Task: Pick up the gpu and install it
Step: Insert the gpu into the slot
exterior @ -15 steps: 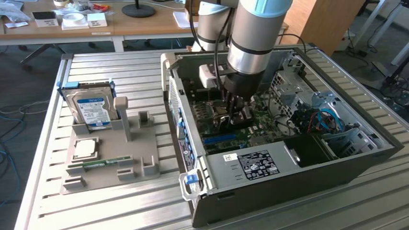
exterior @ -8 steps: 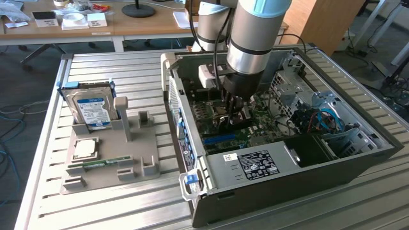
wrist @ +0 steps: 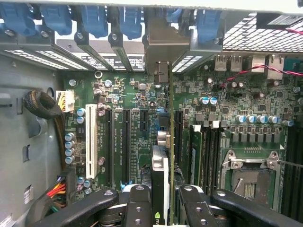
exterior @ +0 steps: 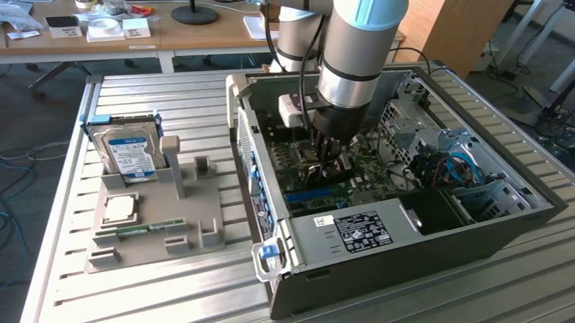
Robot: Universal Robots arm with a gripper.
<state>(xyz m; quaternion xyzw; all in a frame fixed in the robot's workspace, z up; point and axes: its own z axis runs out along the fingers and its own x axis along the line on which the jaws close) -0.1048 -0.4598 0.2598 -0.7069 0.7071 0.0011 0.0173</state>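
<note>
My gripper (exterior: 329, 153) reaches down inside the open computer case (exterior: 378, 232), just above the green motherboard (exterior: 373, 171). In the wrist view the gripper (wrist: 165, 210) is shut on the gpu (wrist: 160, 182), a thin card seen edge-on between the two black fingers (wrist: 137, 208). The card stands upright over the motherboard (wrist: 142, 99), in line with the long black expansion slots (wrist: 127, 142) and the metal bracket (wrist: 158, 42) at the case's rear wall. I cannot tell whether its lower edge touches a slot. In the exterior view the gpu is mostly hidden by the gripper.
A grey holder tray (exterior: 153, 215) on the slatted table at the exterior view's left carries a hard drive (exterior: 133, 153), a CPU (exterior: 121, 208) and a small memory stick (exterior: 148, 229). Inside the case are cables (exterior: 454, 168), a white slot (wrist: 88, 142), memory sticks (wrist: 201, 151) and the CPU socket (wrist: 248, 177).
</note>
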